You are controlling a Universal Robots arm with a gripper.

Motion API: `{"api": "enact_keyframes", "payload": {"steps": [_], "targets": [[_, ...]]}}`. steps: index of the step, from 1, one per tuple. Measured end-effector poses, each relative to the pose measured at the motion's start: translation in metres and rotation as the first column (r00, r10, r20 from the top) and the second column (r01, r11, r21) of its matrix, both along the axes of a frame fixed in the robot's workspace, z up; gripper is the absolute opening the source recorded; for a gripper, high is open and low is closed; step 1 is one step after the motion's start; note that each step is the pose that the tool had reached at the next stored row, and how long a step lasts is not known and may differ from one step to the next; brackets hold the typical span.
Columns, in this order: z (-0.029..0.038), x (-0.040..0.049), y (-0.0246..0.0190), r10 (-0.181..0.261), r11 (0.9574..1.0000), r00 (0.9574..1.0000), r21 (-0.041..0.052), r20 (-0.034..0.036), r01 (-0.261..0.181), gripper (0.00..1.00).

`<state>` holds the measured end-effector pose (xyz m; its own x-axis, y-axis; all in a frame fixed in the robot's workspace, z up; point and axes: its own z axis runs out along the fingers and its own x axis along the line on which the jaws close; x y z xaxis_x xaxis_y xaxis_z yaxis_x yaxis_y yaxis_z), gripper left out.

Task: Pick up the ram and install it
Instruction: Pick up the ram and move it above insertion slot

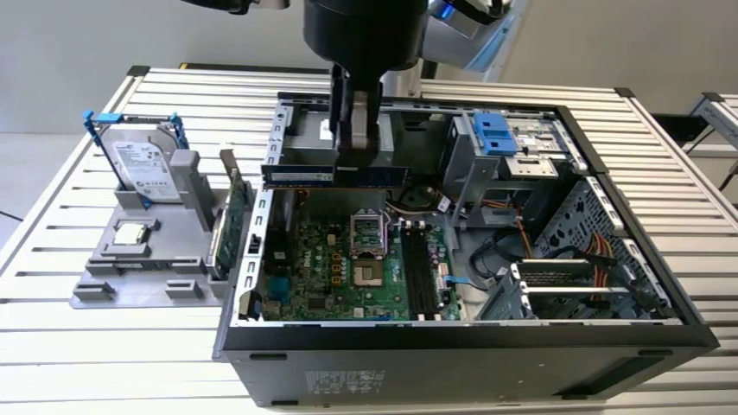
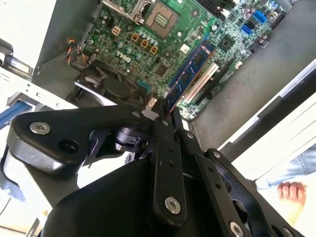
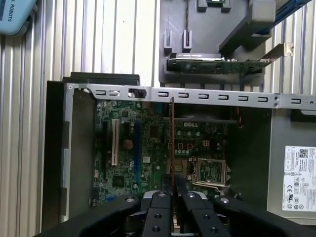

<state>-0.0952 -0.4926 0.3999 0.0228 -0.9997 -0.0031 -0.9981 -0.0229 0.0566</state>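
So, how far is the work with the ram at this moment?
Pickup looks done: the gripper is shut on the ram, held above the open case, clear of the motherboard. Left: the ram is not seated; the memory slots look empty.

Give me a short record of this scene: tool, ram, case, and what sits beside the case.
tool: black tool, shut on the ram
ram: long thin dark ram stick, level, above the green motherboard, not seated
case: open black computer case, lying on its side
beside case: grey hard drive in blue frame, green card with metal bracket, on the exterior view's left
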Motion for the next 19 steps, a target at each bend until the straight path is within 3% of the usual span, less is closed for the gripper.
{"api": "enact_keyframes", "payload": {"steps": [19], "targets": [[0.0000,0.0223,0.0000,-0.013,0.9999,0.9999,0.0000,0.0000,0.013,0.00]]}}
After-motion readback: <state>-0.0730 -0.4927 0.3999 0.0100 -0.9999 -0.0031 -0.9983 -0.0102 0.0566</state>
